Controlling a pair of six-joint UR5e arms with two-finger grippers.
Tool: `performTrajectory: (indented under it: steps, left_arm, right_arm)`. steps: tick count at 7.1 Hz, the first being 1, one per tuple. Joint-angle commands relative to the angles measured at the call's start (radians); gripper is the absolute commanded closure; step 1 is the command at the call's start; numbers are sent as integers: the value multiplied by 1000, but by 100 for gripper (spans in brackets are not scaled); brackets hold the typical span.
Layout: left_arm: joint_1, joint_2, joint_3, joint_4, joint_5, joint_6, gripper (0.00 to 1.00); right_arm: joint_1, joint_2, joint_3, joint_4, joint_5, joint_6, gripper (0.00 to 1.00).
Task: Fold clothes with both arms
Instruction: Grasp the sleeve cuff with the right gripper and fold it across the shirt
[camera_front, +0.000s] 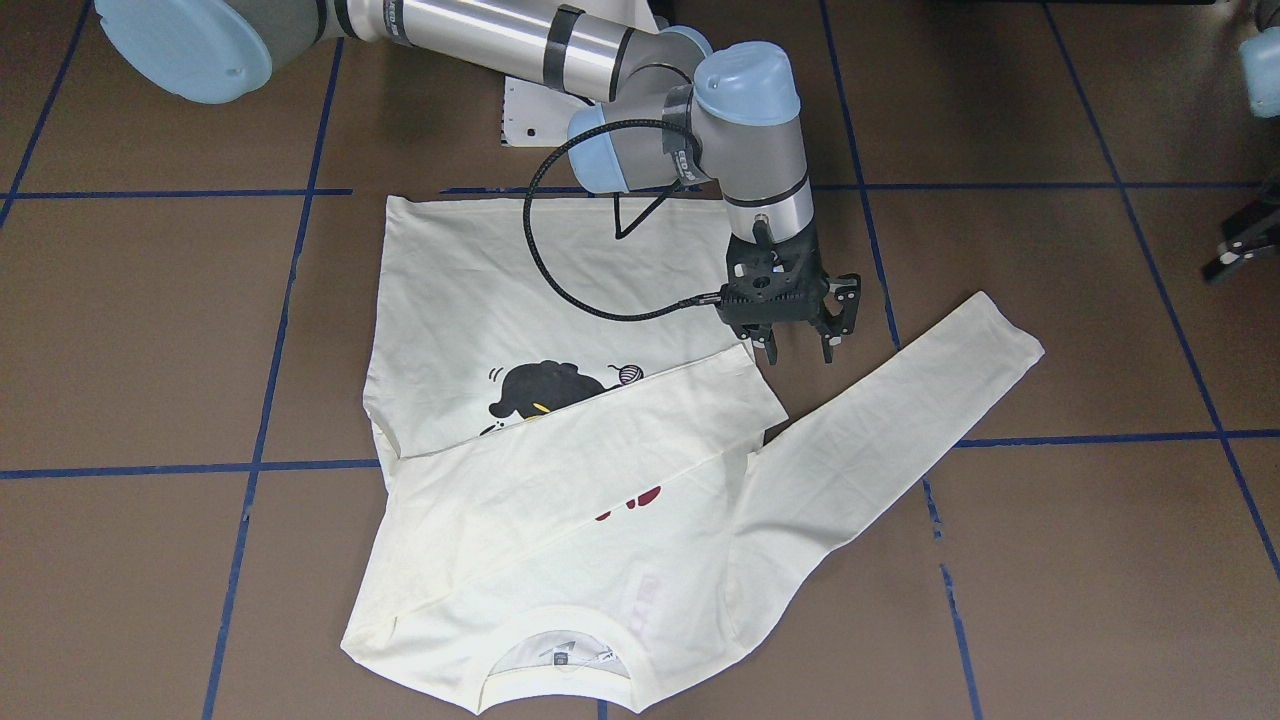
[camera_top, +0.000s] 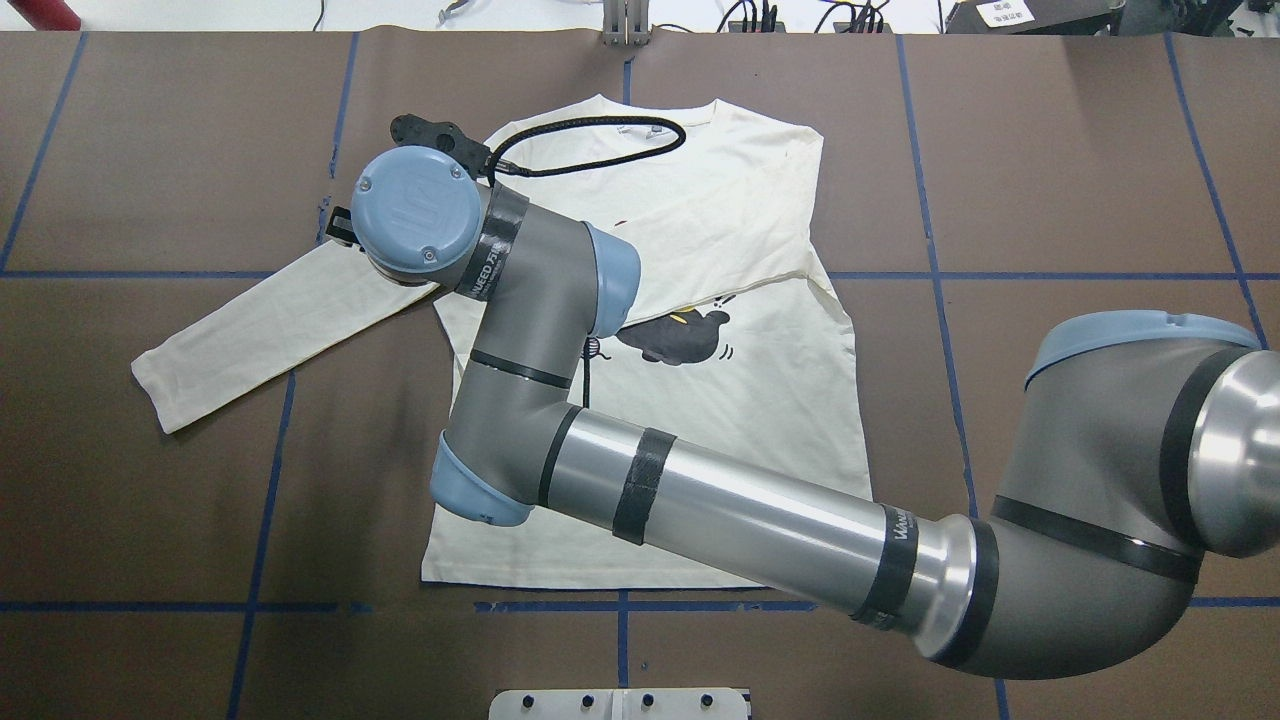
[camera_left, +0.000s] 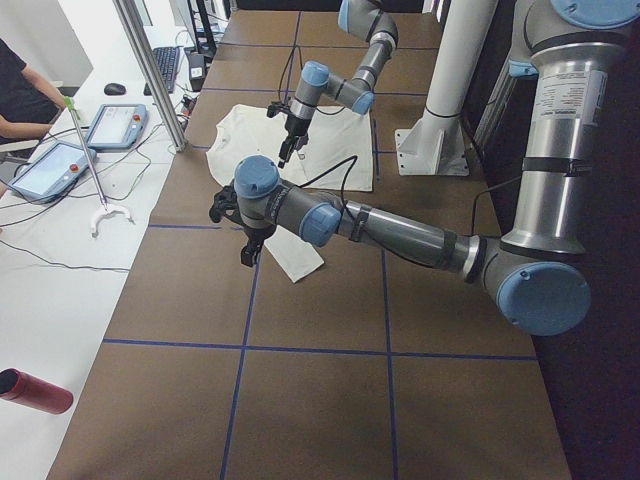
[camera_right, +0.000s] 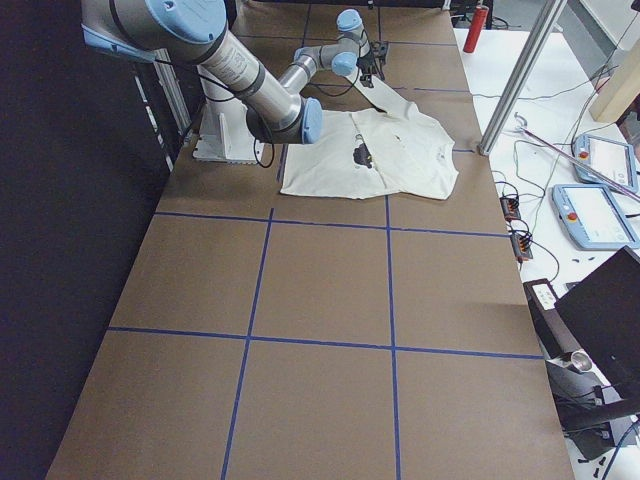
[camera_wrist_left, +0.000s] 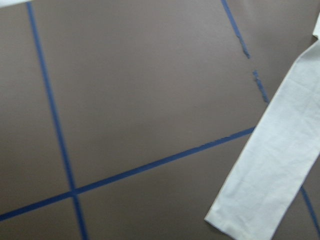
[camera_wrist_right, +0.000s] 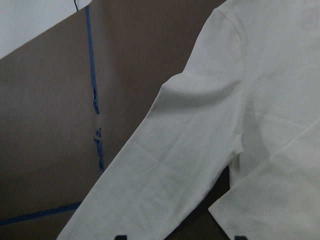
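Note:
The cream long-sleeve T-shirt (camera_front: 480, 280) lies flat, print up, collar on the far side from the robot. One sleeve (camera_front: 600, 430) is folded slantwise across the chest and half covers the black cat (camera_front: 550, 388) and the red lettering (camera_front: 630, 500). The other sleeve (camera_front: 890, 400) stretches out towards the robot's left. My right gripper (camera_front: 800, 352) reaches across and hovers open and empty just above the folded sleeve's cuff. The right wrist view shows the shirt's sleeve (camera_wrist_right: 165, 170) below. My left gripper (camera_front: 1240, 250) is cut off at the frame edge beyond the outstretched cuff; its jaws cannot be made out.
Blue tape lines (camera_front: 270, 340) grid the brown table. The robot's white base plate (camera_front: 530, 110) sits behind the shirt's hem. On the operators' white desk are tablets (camera_left: 55, 165), a red bottle (camera_left: 35, 390) and a metal post (camera_left: 150, 70); a person (camera_left: 20, 90) sits there.

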Motion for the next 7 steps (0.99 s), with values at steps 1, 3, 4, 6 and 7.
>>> performTrajectory:
  steps: [1,3,4,6,7]
  left_arm:
    - [161,-2,56,-89,76,-213,0]
    - [294,-23,210,-265,219,-363,4]
    - [351,-37,234,-286,264,-450,14]
    - [358,-29,231,-281,269,-462,28]
    - [364,-28,231,-280,271,-459,32]
  right_arm:
    - [98,-211,325,-139,69,25,2]
    - [270,-411,453,-136,252,10,2]
    - [318,-473,466,-100,302,-25,2]
    - [327,-553,466,43,332,-110,2]
    - [328,-559,469,48,335,-110,2]
